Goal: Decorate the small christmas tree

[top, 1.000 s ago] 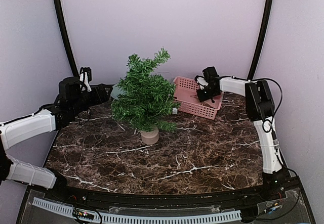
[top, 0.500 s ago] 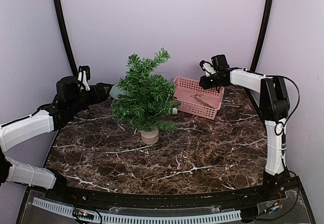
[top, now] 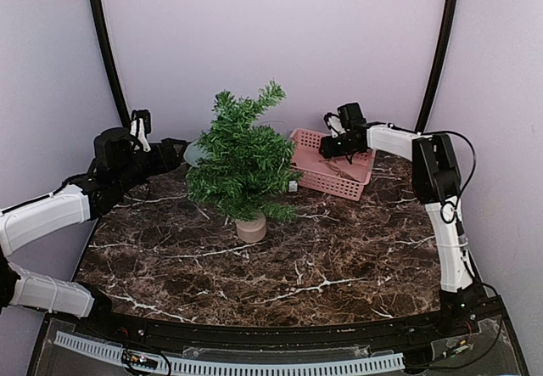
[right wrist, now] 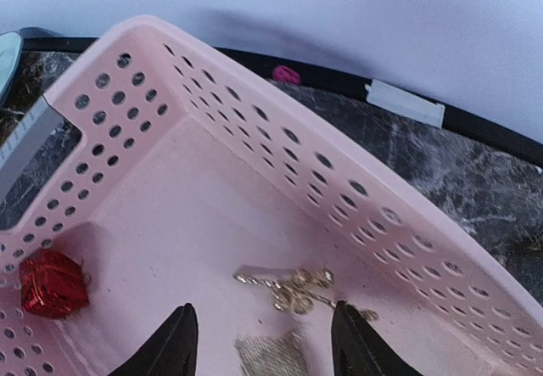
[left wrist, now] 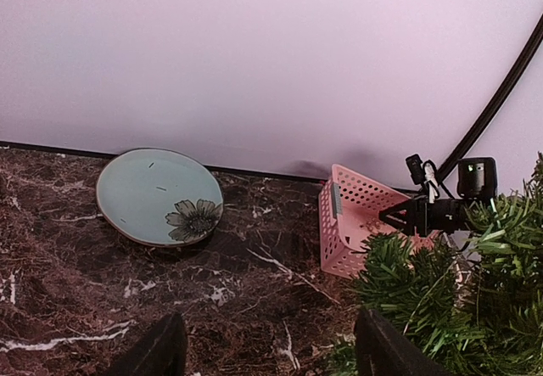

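Right fingers (right wrist: 176, 350) hang spread over the open-topped pink basket (right wrist: 254, 96).

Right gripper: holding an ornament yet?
No, the right gripper hangs open and empty over the pink basket, the red ornament lying on its floor.

My small christmas tree (top: 243, 159) stands up straight near the middle of the tabletop (top: 339, 253). It is green and bristly, on a short tan base (top: 251, 228). Its tip leans right.
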Action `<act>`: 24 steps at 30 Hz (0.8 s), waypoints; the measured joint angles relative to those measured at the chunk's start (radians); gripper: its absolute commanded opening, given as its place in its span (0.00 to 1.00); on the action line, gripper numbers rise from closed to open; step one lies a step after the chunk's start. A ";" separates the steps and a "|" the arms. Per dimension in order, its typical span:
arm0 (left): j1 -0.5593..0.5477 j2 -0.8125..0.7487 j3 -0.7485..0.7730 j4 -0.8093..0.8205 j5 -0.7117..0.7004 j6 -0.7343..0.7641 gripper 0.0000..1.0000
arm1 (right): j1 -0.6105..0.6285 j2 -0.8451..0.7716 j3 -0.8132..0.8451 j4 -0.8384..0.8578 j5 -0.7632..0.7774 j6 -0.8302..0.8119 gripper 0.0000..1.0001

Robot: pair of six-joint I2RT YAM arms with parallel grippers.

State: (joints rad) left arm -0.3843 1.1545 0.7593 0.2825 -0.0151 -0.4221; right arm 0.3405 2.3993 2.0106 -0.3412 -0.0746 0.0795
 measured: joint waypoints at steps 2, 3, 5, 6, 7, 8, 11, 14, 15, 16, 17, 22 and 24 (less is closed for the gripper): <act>0.000 0.002 0.000 0.002 0.000 0.000 0.70 | 0.024 0.029 0.053 -0.004 0.017 -0.008 0.52; 0.000 0.003 0.000 0.004 0.000 0.000 0.70 | 0.037 0.043 0.077 -0.005 0.023 -0.016 0.52; 0.000 0.005 0.000 0.006 0.000 0.000 0.70 | 0.057 0.053 0.097 -0.011 0.022 -0.032 0.52; 0.000 0.005 0.000 0.007 0.000 0.001 0.70 | 0.067 0.053 0.097 -0.016 0.019 -0.042 0.53; 0.000 0.005 0.000 0.008 0.000 0.002 0.70 | 0.077 0.053 0.095 -0.023 0.014 -0.054 0.53; 0.000 0.005 0.000 0.007 0.000 0.003 0.70 | 0.085 0.053 0.088 -0.024 0.008 -0.066 0.53; 0.000 0.005 0.000 0.008 0.000 0.005 0.70 | 0.097 0.031 0.012 -0.029 -0.011 -0.095 0.54; 0.000 0.005 0.000 0.008 0.000 0.008 0.70 | 0.094 -0.024 -0.124 -0.042 -0.021 -0.115 0.55; 0.000 0.005 0.000 0.008 0.000 0.008 0.70 | 0.092 -0.047 -0.173 -0.052 -0.023 -0.121 0.55; 0.000 0.005 0.000 0.008 0.000 0.007 0.70 | 0.091 -0.076 -0.223 -0.060 -0.028 -0.128 0.56; 0.000 0.005 0.000 0.008 0.000 0.007 0.70 | 0.091 -0.106 -0.264 -0.061 -0.031 -0.132 0.56; 0.000 0.005 0.000 0.008 0.000 0.006 0.70 | 0.091 -0.299 -0.475 -0.087 -0.046 -0.133 0.58; 0.000 0.005 0.000 0.010 0.000 0.006 0.70 | 0.091 -0.386 -0.570 -0.103 -0.054 -0.130 0.58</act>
State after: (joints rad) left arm -0.3840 1.1595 0.7589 0.2924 -0.0147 -0.4156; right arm 0.4313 2.0136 1.4410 -0.4442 -0.1287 -0.0502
